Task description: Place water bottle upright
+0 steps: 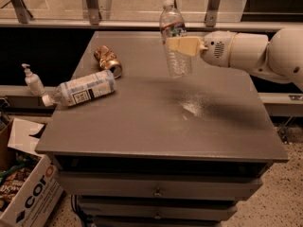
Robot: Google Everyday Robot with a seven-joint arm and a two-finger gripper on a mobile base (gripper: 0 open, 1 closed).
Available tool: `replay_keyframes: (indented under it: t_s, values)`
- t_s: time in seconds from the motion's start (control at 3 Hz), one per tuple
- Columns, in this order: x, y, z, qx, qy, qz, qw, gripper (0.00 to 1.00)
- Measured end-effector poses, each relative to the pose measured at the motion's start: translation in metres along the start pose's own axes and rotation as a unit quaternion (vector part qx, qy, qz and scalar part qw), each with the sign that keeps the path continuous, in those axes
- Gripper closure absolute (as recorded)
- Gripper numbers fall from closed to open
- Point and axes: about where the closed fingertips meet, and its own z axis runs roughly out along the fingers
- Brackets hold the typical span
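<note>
The water bottle (175, 39) is a small clear ribbed bottle with a white cap and a narrow dark label band. It hangs nearly upright in the air above the grey table (142, 126), cap up, leaning slightly left. My gripper (182, 45) reaches in from the right on a white arm and is shut on the bottle's middle, its cream fingers (184, 46) across the body just below the label.
A larger bottle with a white-blue label (80, 91) lies on its side at the table's left edge. A crushed gold can (108, 60) lies behind it. A small pump bottle (33, 81) stands on a ledge to the left. A cardboard box (28, 193) sits on the floor at lower left.
</note>
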Motion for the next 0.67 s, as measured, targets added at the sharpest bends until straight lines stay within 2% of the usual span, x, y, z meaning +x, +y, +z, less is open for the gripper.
replay_keyframes:
  t_s: [0.33, 0.67]
  values:
    - [-0.0006, -0.0069, -0.0082, 0.038, 0.038, -0.028, 0.9981, 1.00]
    - [-0.0029, -0.0108, -0.0173, 0.074, 0.064, -0.069, 0.9928, 1.00]
